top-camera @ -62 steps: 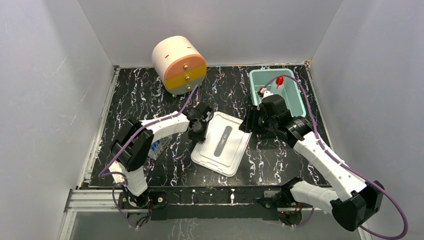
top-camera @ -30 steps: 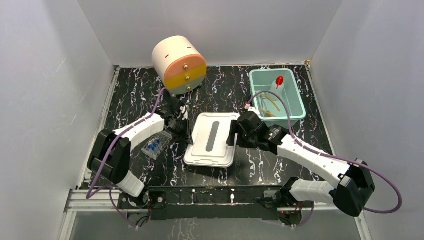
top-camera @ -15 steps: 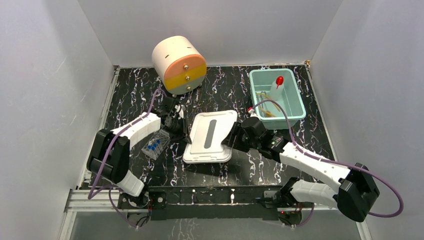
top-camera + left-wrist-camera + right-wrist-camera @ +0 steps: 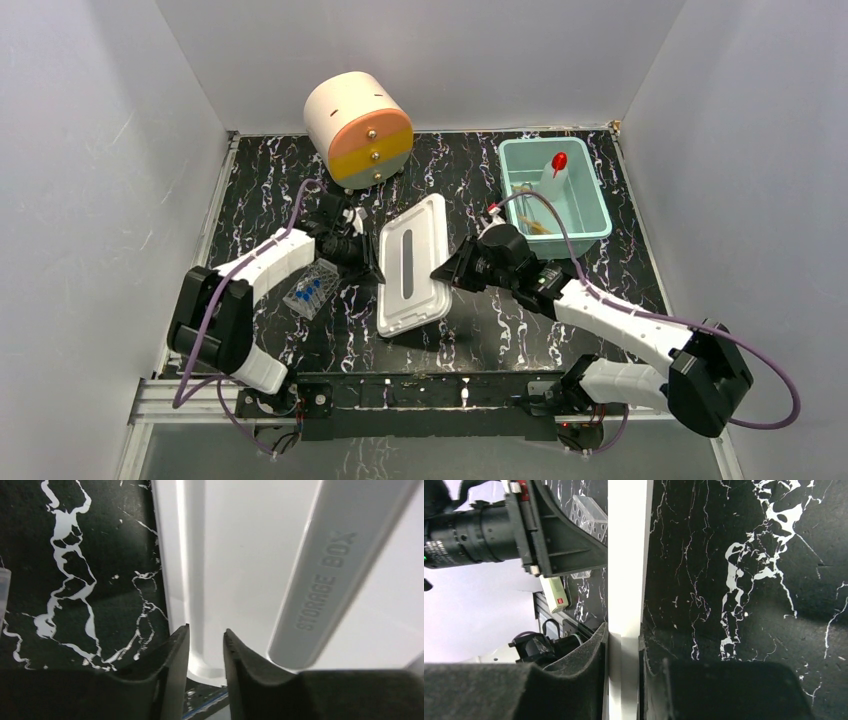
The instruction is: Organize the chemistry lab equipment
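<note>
Only my right gripper holds the white lid, which is tilted up off the table. My left gripper is partly open and empty by its left rim; in the left wrist view the fingers stand apart with nothing between them, the lid beyond with its grey "STORAGE BOX" handle. My right gripper is shut on the right edge, seen edge-on between the pads. A clear tube rack with blue-capped tubes lies left of the lid. The white squeeze bottle with red nozzle and the tan tubing sit inside the teal bin.
The cream, orange and yellow drum-shaped drawer unit stands at the back left. White walls close in the black marbled table on three sides. The rack and the left arm's wrist also show in the right wrist view.
The right gripper has closed on the lid's right edge. The lid has tilted up from lying flat and shifted slightly left and back.
</note>
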Robot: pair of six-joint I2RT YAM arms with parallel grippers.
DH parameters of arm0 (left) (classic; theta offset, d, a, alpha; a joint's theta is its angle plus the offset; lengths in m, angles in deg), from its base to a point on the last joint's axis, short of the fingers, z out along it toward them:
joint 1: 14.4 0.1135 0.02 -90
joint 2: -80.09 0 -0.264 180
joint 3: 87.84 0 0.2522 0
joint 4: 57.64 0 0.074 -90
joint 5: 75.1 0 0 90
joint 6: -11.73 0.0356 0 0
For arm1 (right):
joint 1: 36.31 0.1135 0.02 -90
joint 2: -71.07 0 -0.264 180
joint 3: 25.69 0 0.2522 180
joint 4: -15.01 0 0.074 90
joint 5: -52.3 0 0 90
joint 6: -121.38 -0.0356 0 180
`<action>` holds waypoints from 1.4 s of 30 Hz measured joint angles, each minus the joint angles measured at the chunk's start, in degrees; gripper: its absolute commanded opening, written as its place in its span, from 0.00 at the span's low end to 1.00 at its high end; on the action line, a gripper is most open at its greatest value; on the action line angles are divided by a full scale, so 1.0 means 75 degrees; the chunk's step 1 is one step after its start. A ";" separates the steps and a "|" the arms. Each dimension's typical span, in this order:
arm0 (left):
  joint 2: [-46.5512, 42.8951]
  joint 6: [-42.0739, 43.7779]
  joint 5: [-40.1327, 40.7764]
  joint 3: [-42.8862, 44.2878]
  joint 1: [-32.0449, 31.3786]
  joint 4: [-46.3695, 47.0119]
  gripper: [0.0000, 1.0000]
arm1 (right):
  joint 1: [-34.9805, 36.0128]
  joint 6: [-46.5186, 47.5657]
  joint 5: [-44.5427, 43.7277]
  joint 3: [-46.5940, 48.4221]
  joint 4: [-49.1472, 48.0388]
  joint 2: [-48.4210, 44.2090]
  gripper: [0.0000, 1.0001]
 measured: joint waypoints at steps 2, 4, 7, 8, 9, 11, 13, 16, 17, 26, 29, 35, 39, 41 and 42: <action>-0.0204 -0.0061 -0.0102 0.0000 0.0061 0.0032 0.55 | -0.0166 0.0160 0.0181 0.0058 0.0006 0.0099 0.11; -0.0376 -0.0076 -0.0184 0.0003 0.0187 0.0085 0.62 | -0.0545 0.0402 0.0460 0.0175 0.0015 0.0169 0.11; -0.0533 -0.0099 -0.0306 0.0006 0.0379 0.0111 0.68 | -0.1341 0.0831 0.0903 0.0504 0.0082 0.0227 0.11; -0.0606 -0.0117 -0.0332 0.0012 0.0431 0.0108 0.69 | -0.1629 0.1008 0.1064 0.0691 0.0134 0.0248 0.11; -0.0670 -0.0125 -0.0350 0.0023 0.0469 0.0105 0.70 | -0.1906 0.1177 0.1224 0.0906 0.0227 0.0277 0.11; -0.0778 -0.0131 -0.0379 0.0093 0.0519 0.0073 0.71 | -0.2384 0.1480 0.1510 0.1309 0.0341 0.0312 0.11; -0.0880 -0.0137 -0.0443 0.0254 0.0530 0.0047 0.71 | -0.2949 0.1763 0.1947 0.1772 0.0431 0.0370 0.11; -0.0976 -0.0187 -0.0595 0.0472 0.0533 0.0055 0.72 | -0.3815 0.2092 0.2766 0.2366 0.0475 0.0542 0.11; -0.1003 -0.0204 -0.0659 0.0513 0.0533 0.0064 0.72 | -0.4150 0.2212 0.3054 0.2553 0.0498 0.0647 0.11; -0.1099 -0.0332 -0.0988 0.0525 0.0533 0.0012 0.75 | -0.6665 0.2798 0.5155 0.3238 0.0886 0.1492 0.11; -0.1160 -0.0335 -0.1064 0.0525 0.0533 -0.0026 0.75 | -0.7370 0.2859 0.5799 0.3249 0.0930 0.1588 0.11; -0.1227 -0.0323 -0.1116 0.0522 0.0533 -0.0041 0.75 | -0.8580 0.2908 0.6889 0.3316 0.0892 0.1667 0.12; -0.1329 -0.0321 -0.1093 0.0522 0.0533 -0.0038 0.75 | -0.9291 0.2850 0.7632 0.3316 0.0682 0.1786 0.13; -0.1419 -0.0321 -0.1055 0.0519 0.0533 -0.0035 0.75 | -0.9576 0.2824 0.7991 0.3316 0.0568 0.1929 0.13; -0.1483 -0.0318 -0.1029 0.0519 0.0533 -0.0032 0.75 | -0.9716 0.2792 0.8195 0.3316 0.0493 0.2034 0.14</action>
